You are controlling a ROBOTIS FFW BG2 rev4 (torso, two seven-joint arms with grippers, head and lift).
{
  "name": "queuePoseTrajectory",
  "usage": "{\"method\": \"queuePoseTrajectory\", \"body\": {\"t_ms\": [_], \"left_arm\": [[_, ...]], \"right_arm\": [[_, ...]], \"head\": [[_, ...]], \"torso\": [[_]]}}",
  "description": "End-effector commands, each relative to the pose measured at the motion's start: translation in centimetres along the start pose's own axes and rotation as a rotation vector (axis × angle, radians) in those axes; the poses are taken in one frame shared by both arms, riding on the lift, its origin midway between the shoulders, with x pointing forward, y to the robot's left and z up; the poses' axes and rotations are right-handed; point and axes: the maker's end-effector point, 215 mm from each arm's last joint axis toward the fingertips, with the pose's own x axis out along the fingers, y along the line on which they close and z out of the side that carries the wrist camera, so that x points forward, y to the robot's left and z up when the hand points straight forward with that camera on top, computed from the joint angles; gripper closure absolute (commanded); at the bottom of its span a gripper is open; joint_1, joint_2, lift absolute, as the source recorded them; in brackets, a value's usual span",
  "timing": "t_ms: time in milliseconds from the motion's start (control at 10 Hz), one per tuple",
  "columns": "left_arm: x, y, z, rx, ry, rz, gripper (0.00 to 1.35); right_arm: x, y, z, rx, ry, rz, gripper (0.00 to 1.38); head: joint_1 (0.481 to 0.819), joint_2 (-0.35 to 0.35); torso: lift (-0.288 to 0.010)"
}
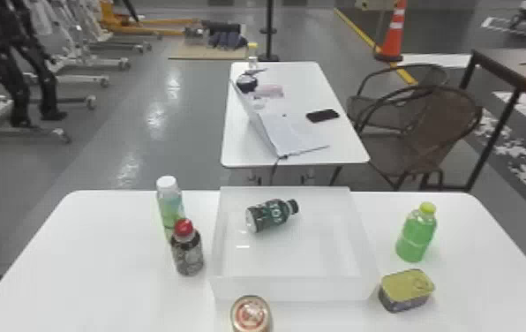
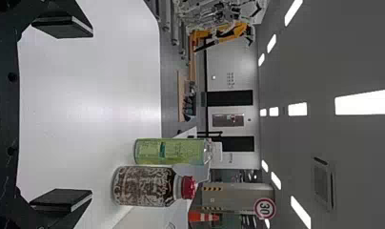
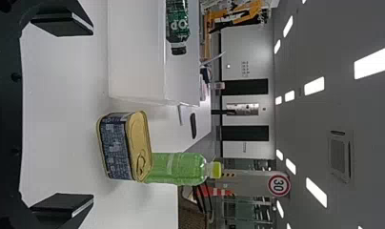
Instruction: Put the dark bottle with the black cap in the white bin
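- From where I'm standing, taking 12 o'clock as straight ahead of the robot, the dark bottle [image 1: 270, 216] lies on its side inside the white bin [image 1: 291, 288], towards the bin's 11 o'clock, its black cap [image 1: 293, 206] aimed at about 2.
- So I'd call the placing done; what's in hand looks like finishing up.
- The left gripper [image 2: 92, 113] has its fingers spread wide with nothing between them; the right gripper [image 3: 93, 114] is likewise parted and empty.
- Next, I'd say, both arms need only keep clear of the bin; no fresh grasp seems called for.
- That red-capped bottle [image 1: 188, 256], upright just outside at 9 o'clock, is dark too, but its cap rules it out.
- The tin [image 1: 405, 289] at 4 o'clock should stay put as well.
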Motion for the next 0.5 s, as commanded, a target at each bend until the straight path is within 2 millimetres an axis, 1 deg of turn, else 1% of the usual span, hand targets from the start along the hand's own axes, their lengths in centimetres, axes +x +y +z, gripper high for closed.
{"method": "queuePoseTrajectory", "body": {"t_ms": [0,300,400], "left_arm": [[0.03,-0.24,-0.20,-0.012,0.001,0.001,0.12],[0.20,-0.51,-0.34,-0.021,0.002,-0.001,0.12],[0.49,-0.77,-0.11,-0.023,-0.005,-0.005,0.12]], "right_arm": [[-0.01,0.00,-0.02,0.000,0.001,0.000,0.07],[-0.10,0.03,-0.07,-0.002,0.004,0.001,0.07],[-0.04,0.12,-0.02,-0.001,0.002,0.002,0.07]], "head": [[0.549,0.000],[0.549,0.000],[0.549,0.000]], "torso": [[-0.100],[-0.100],[-0.100]]}}
